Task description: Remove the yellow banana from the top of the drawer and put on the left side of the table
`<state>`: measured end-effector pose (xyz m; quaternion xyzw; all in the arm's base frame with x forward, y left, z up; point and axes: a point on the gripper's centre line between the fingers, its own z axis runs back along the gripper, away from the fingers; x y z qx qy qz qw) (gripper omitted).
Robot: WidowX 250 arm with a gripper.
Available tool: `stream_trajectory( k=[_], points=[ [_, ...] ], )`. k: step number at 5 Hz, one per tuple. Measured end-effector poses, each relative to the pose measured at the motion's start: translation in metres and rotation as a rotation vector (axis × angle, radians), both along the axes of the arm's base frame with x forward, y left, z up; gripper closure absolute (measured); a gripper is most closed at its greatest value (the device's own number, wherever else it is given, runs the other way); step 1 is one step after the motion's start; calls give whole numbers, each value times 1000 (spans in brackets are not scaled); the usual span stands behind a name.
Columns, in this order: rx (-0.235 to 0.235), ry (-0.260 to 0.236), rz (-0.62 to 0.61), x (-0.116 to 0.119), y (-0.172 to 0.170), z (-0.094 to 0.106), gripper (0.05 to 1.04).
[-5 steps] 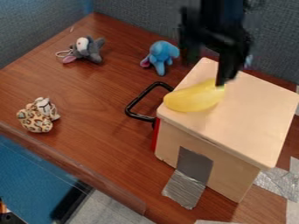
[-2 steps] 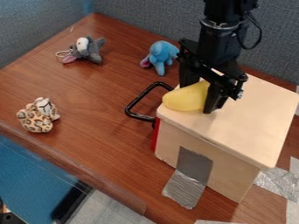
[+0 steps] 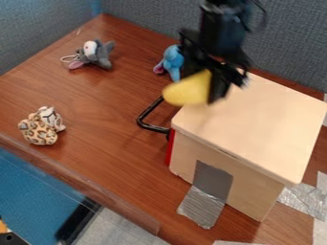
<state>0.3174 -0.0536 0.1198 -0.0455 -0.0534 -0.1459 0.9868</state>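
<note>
The black gripper (image 3: 203,90) hangs above the far left corner of the wooden drawer box (image 3: 262,124), shut on the yellow banana (image 3: 186,90). The banana is held up off the box top, its rounded end pointing left over the black drawer handle (image 3: 148,125). Its other end is hidden behind the gripper's fingers. To the left of the box stretches the brown table (image 3: 105,105).
A blue elephant toy (image 3: 171,61) sits just behind and left of the gripper. A grey plush (image 3: 96,53) lies at the back left, and a leopard-spotted plush (image 3: 41,127) near the table's left front edge. Silver tape (image 3: 201,208) runs down the box's front.
The gripper came down around the banana and closed on it. Both have since risen off the box and shifted left and toward the back.
</note>
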Motion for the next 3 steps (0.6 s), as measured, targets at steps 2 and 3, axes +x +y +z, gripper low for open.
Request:
stream_trajectory(
  k=[2, 3],
  points=[
    [28, -23, 176, 3, 84, -6, 533],
    [60, 4, 226, 4, 113, -27, 533]
  ],
)
